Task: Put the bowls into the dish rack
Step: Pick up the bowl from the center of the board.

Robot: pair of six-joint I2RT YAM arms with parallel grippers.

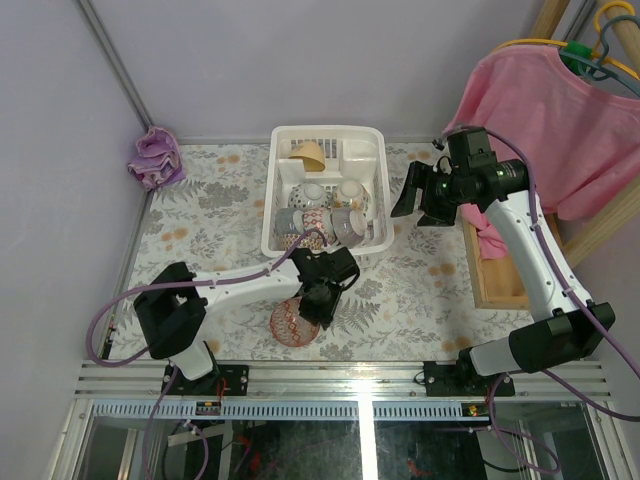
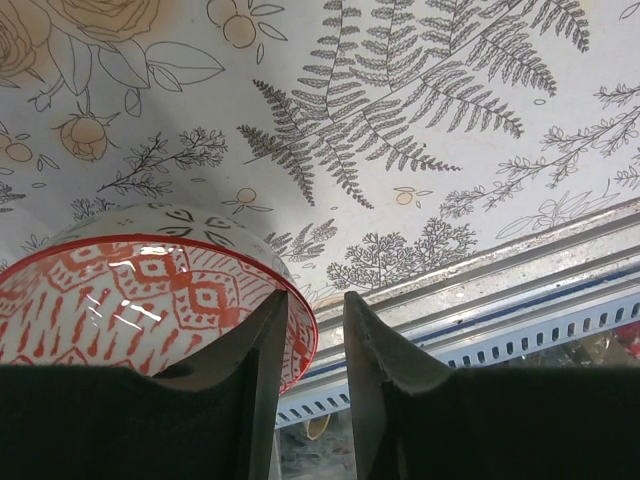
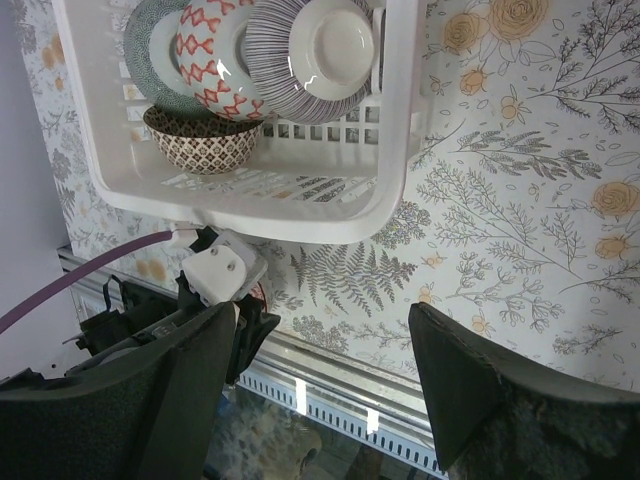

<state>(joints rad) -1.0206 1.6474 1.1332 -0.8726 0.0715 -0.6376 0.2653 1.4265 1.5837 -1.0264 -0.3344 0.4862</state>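
Note:
A red-and-white patterned bowl [image 1: 293, 322] [image 2: 130, 290] sits on the floral tablecloth near the front edge. My left gripper [image 1: 318, 305] [image 2: 315, 300] straddles its right rim, one finger inside the bowl and one outside. The jaws stand narrow, and a gap still shows between the rim and the outer finger. The white dish rack [image 1: 272, 190] [image 3: 300, 205] at the back centre holds several bowls [image 1: 320, 215], among them a striped one [image 3: 310, 60] and an orange-yellow one [image 1: 310, 153]. My right gripper [image 1: 415, 195] [image 3: 325, 320] hovers open and empty to the right of the rack.
A purple cloth [image 1: 155, 157] lies at the back left corner. A pink garment [image 1: 560, 120] hangs at the right above a wooden box [image 1: 490, 270]. A metal rail [image 1: 350, 375] runs along the table's front edge, just beyond the red bowl.

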